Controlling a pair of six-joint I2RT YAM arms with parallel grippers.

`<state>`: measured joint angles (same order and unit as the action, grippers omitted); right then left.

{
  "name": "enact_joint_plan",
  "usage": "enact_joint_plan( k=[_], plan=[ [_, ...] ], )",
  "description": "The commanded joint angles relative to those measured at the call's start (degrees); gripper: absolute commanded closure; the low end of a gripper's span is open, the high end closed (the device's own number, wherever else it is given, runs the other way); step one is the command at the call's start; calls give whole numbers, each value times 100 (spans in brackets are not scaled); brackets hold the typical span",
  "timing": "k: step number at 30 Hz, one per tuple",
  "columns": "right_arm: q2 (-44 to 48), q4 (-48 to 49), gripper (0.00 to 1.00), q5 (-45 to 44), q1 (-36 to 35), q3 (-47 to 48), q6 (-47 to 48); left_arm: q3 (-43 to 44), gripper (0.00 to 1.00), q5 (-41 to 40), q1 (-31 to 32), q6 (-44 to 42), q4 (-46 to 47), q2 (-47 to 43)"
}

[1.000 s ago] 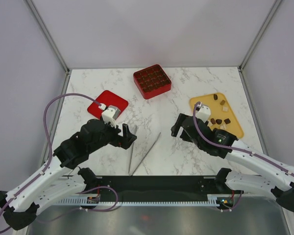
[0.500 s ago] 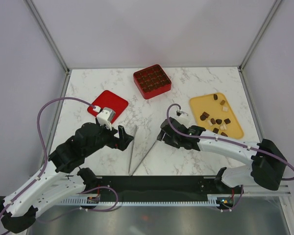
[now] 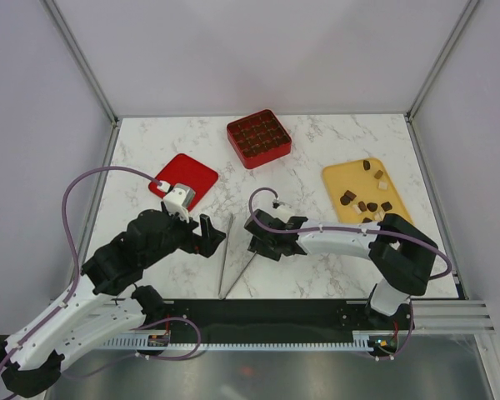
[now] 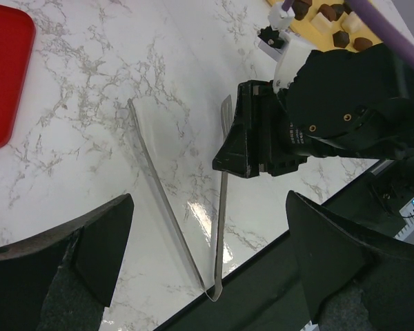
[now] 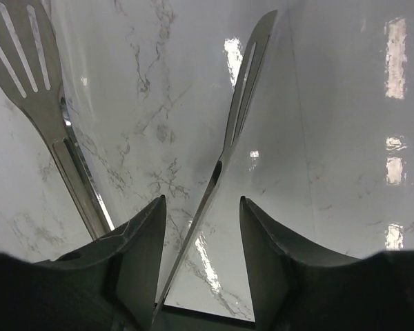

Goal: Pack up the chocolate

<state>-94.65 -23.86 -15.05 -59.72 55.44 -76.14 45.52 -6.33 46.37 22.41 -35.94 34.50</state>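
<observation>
From the yellow tray (image 3: 342, 177) the right gripper (image 3: 254, 242) has been brought over the tongs (image 3: 225, 260), jaws half-closed astride one arm, unclamped; pickup is expected. The left gripper (image 3: 210, 233) is held wide open.

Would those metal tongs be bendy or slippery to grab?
The tongs look like thin shiny steel, so probably light and slick on the glossy table. Their arms join only at one end, so they likely spring together when squeezed. The right end effector straddles one arm, so they may pivot.
</observation>
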Motion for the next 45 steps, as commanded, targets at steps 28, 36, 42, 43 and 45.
enact_joint_plan(
  k=[28, 36, 42, 43, 45],
  plan=[
    [-544, -734, 98, -982, 2000, 1389, 4590, -78, 0, -176, 4, -62, 26, -22],
    [-906, -866, 89, -930, 2184, 1944, 4792, -87, 0, -202, 4, -62, 26, 4],
    [-468, -998, 45, -543, 2193, 1962, 5126, -87, 0, -220, 12, -62, 0, -14],
    [-258, -998, 40, -473, 2193, 1884, 5170, -87, 0, -228, 4, -53, 8, -14],
    [-28, -998, 25, -184, 2202, 1769, 5293, -87, 0, -229, 12, -53, 8, -14]
  ],
)
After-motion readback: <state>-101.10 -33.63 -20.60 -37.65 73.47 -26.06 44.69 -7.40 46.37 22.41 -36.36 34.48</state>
